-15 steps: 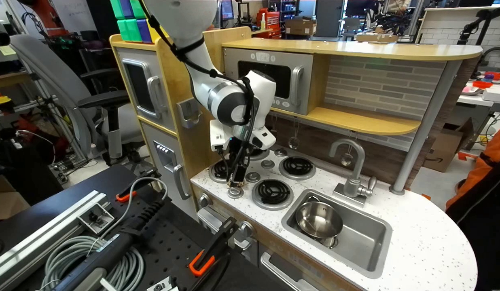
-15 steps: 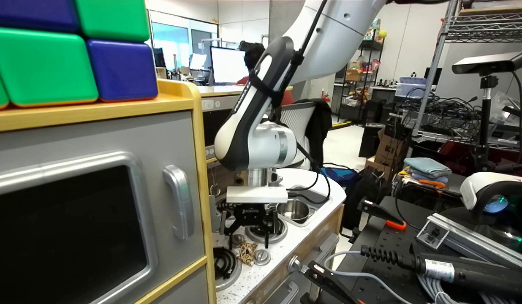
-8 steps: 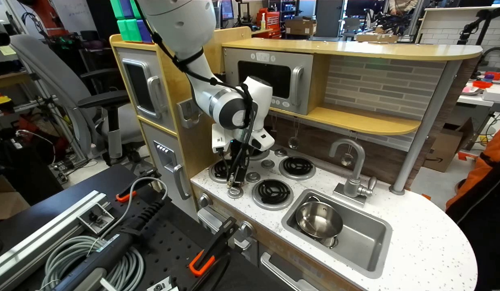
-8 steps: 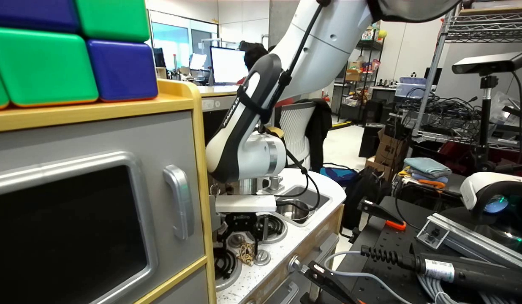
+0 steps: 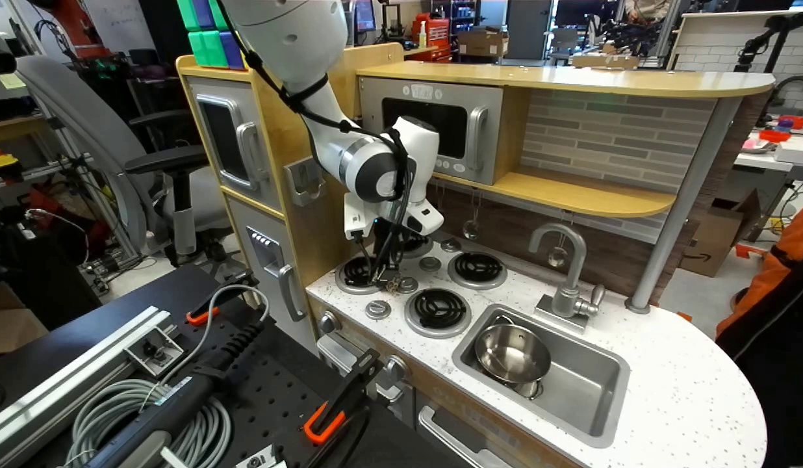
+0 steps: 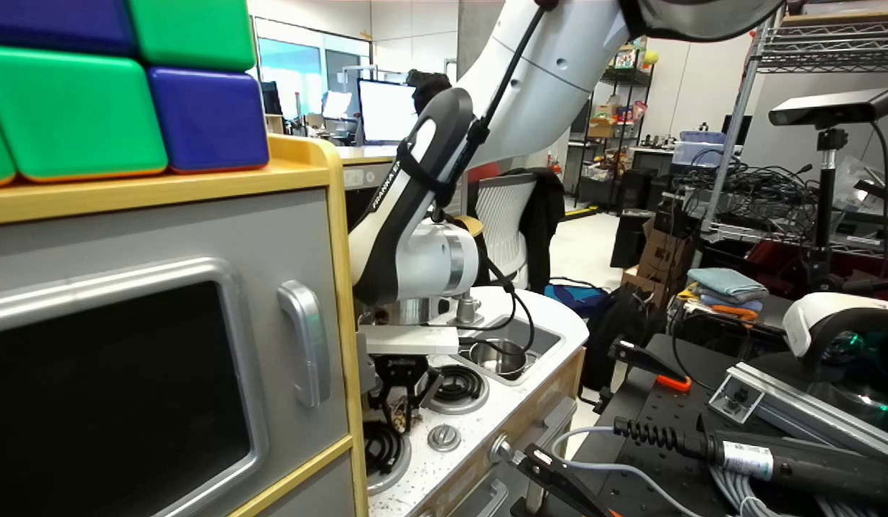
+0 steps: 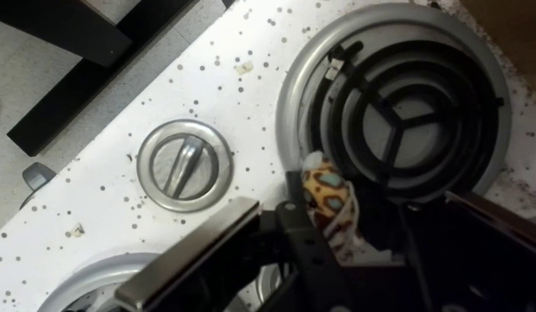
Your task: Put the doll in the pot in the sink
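Note:
The doll [image 7: 328, 190], small and spotted yellow, brown and pale blue, is pinched between the dark fingers in the wrist view. My gripper [image 6: 399, 428] is shut on it, low over the countertop among the burners; the doll [image 6: 399, 409] shows between the fingertips. Whether it still touches the counter I cannot tell. In an exterior view only a bit of the doll [image 5: 393, 285] sticks out beside the fingers. The shiny steel pot [image 5: 512, 354] stands in the left part of the grey sink [image 5: 590, 400], to the right of the gripper there. Its inside looks empty.
Burners [image 5: 437, 312] and knobs [image 5: 377, 310] lie around the gripper. A tall wooden cabinet [image 5: 330, 253] rises close beside the arm. A curved faucet [image 5: 573, 260] stands behind the sink, and a wooden shelf [image 5: 570, 188] overhangs the back. A black table [image 5: 258, 403] adjoins the front.
The open gripper came down over the doll near the front knob, then its fingers closed on it. Doll and gripper have since shifted a little away from that knob, toward the back burners.

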Controlling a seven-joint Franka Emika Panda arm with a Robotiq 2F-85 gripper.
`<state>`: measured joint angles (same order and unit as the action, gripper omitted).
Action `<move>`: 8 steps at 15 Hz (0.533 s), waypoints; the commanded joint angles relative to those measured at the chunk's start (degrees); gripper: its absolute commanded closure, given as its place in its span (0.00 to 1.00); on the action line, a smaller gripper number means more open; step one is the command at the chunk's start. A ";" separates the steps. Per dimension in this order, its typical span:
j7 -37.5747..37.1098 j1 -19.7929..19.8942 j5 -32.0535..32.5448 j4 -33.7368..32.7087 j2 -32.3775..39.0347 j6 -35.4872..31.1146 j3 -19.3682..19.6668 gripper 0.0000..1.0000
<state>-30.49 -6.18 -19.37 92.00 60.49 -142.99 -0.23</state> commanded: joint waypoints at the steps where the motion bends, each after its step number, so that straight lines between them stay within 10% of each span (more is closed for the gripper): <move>1: 1.07 1.98 -1.08 1.33 -1.38 -1.12 0.15 0.97; 8: 5.39 7.61 -3.88 11.69 -11.56 -12.70 -0.49 0.96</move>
<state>-27.74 -1.31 -20.39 97.88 54.17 -149.51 -0.12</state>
